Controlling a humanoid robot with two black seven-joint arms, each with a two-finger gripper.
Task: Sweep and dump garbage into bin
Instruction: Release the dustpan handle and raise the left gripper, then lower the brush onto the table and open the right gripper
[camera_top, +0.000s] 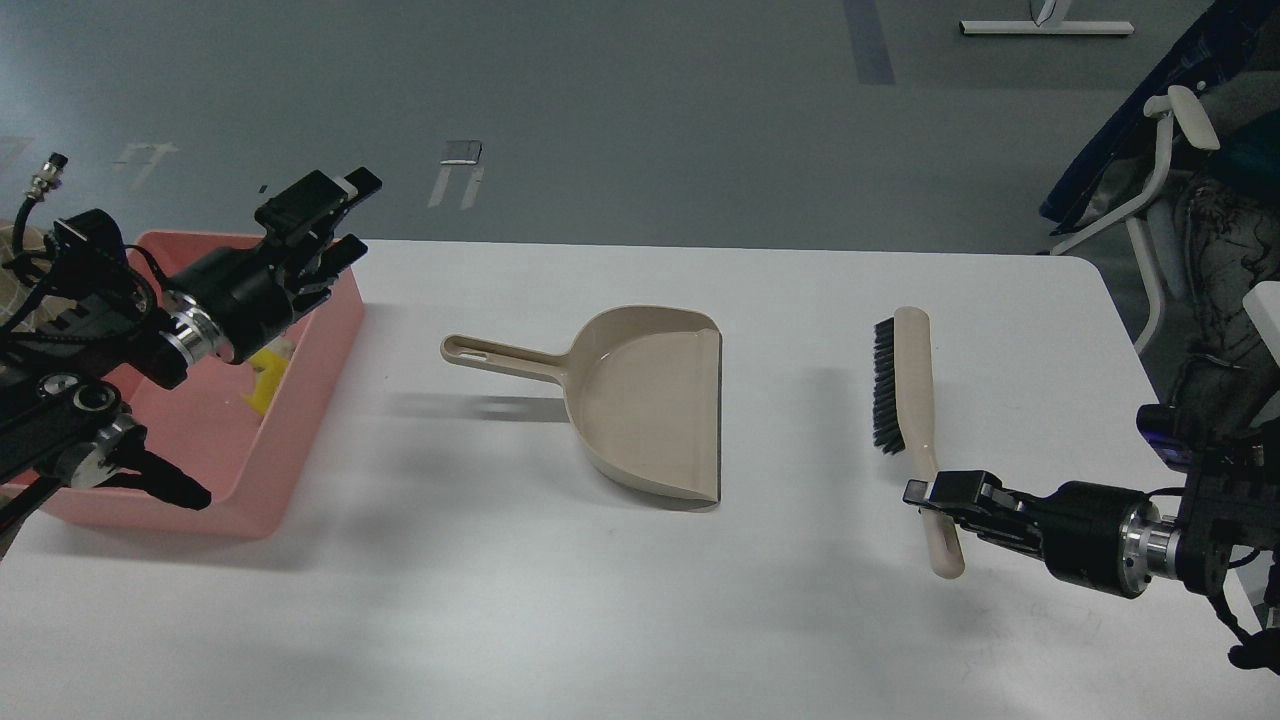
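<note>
The pink bin (312, 395) stands at the table's left edge. Inside it a yellow sponge piece (262, 385) shows beside a bit of white bread (284, 347); my left arm hides most of the bin's inside. My left gripper (335, 222) is open and empty, raised over the bin's far right corner. The beige dustpan (650, 400) lies empty on the table's middle, its handle pointing left, apart from my left gripper. My right gripper (935, 497) is shut on the handle of the beige brush (912, 380), whose black bristles face left.
An office chair (1170, 170) and dark gear stand past the table's right edge. The white table (560, 600) ends just behind the bin and dustpan. A checked fabric surface lies left of the bin.
</note>
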